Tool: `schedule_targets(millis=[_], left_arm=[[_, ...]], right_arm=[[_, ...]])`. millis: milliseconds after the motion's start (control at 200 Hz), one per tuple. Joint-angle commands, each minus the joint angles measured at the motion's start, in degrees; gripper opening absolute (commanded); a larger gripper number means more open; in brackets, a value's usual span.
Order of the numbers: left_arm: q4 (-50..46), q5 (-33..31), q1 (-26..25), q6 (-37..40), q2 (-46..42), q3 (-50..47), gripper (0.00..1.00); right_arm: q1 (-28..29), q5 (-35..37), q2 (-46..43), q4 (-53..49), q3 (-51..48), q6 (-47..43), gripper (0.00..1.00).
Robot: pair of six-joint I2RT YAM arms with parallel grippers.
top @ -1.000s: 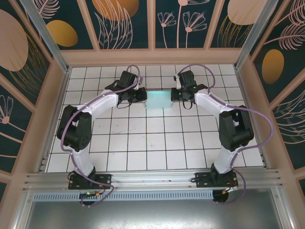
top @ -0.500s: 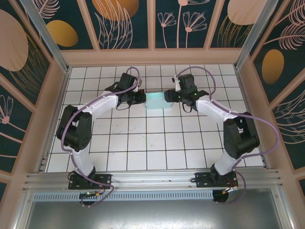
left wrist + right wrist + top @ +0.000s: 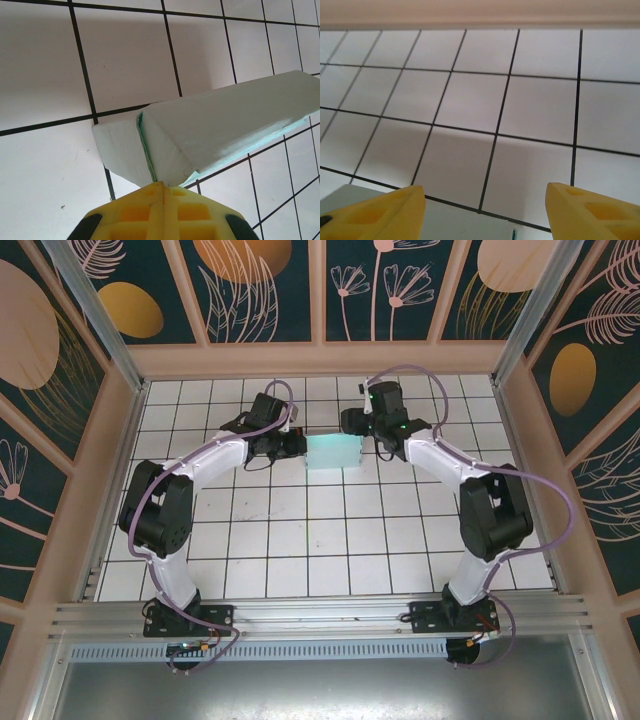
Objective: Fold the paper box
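Locate the paper box (image 3: pixel 333 453) on the far half of the table (image 3: pixel 300 540), about midway between the left and right edges and near the far edge. From above it reads as a small, flat, pale-blue rectangle, not an open sheet.

Check the left gripper (image 3: pixel 161 189). Its fingers (image 3: pixel 135 217) are pressed together on the left end of the paper box, at the seam where a folded flap meets the body. This hold has not changed over the last second.

Check the right gripper (image 3: pixel 485 187). A second ago it sat closed against the right end of the paper box. It has since released. Its fingers (image 3: pixel 385 210) now stand well apart with nothing between them, and it has moved toward the box's far right corner. In the right wrist view, pale card lies just below the open fingers.

Treat this as a hand-over between steps. The work at the right end appears finished or abandoned, and the right arm is probably lining up a fresh hold or press along the far side. Note that the left gripper alone now restrains the box. Expect thin card to pivot or spring open if the next contact is off-centre.
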Motion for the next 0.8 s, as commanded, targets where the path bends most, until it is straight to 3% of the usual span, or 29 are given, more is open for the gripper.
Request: schedule_targets(millis=[0, 400, 505, 666, 796], left_arm=[[0.68, 1.99, -0.20, -1.70, 0.22, -1.45, 0.04], [1.51, 0.44, -0.22, -2.05, -3.98, -1.39, 0.31], [1.63, 0.40, -0.20, -1.75, -6.13, -1.77, 0.46], [5.07, -0.31, -0.20, -2.78, -9.46, -3.43, 0.83], [5.92, -2.82, -0.06, -5.00, -8.09, -2.10, 0.88]], right_arm=[[0.05, 1.07, 1.62, 0.33, -0.36, 1.51, 0.64], [0.50, -1.44, 3.78, 3.45, -4.60, 5.33, 0.61], [0.54, -1.29, 4.50, 3.58, -4.61, 5.72, 0.61], [0.58, -1.52, 5.10, 3.57, -4.72, 5.68, 0.60], [0.62, -1.96, 4.69, 3.83, -5.60, 5.70, 0.60]])
